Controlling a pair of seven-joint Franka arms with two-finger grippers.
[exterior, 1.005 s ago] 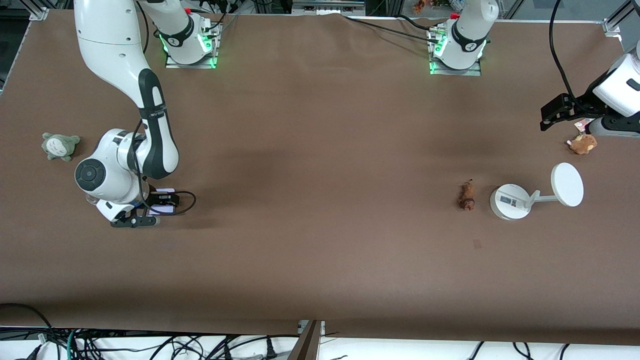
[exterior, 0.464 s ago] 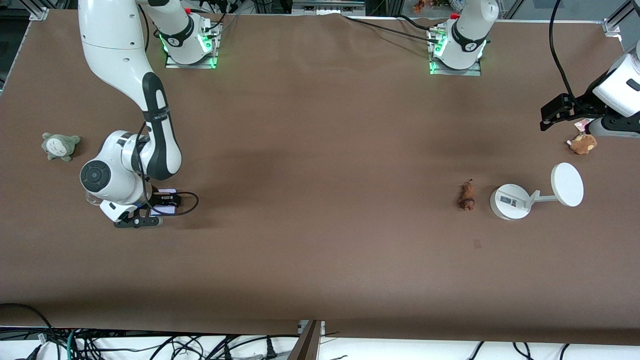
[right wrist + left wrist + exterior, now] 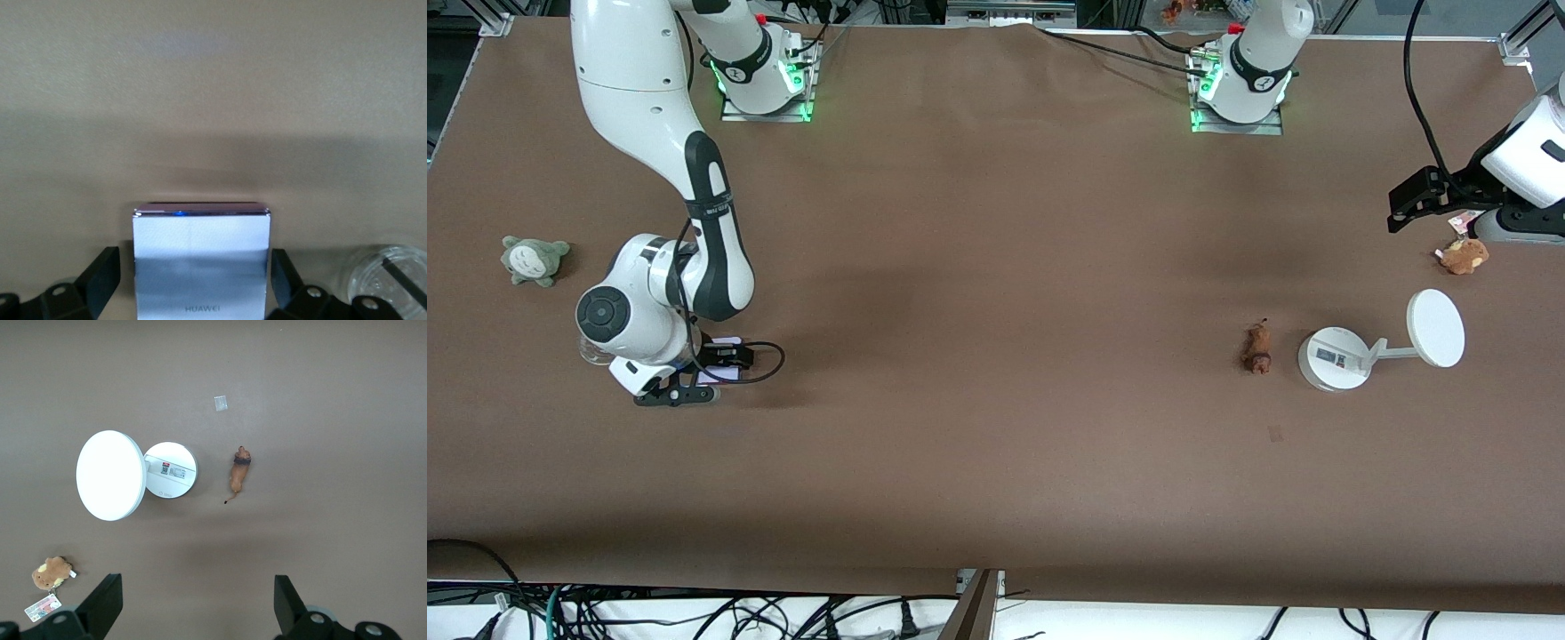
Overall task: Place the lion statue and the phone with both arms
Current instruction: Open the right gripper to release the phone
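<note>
The lavender-white phone (image 3: 200, 257) lies flat on the brown table toward the right arm's end, mostly covered by the hand in the front view (image 3: 726, 340). My right gripper (image 3: 193, 287) is low over it (image 3: 704, 373), open, with a finger on each side and a narrow gap to the phone's edges. The reddish-brown lion statue (image 3: 1257, 348) lies on the table toward the left arm's end (image 3: 238, 472). My left gripper (image 3: 197, 613) hangs high and open with nothing between its fingers, over the table near the brown plush.
A white round-based stand (image 3: 1334, 357) with a disc (image 3: 1435, 328) is beside the lion. A brown plush with a tag (image 3: 1463, 255) lies under the left arm (image 3: 1525, 160). A grey-green plush (image 3: 534, 260) and a clear jar (image 3: 390, 277) are near the right hand.
My right gripper has opened and let go of the phone, and its hand has shifted a little toward the table's middle. The left arm has not moved.
</note>
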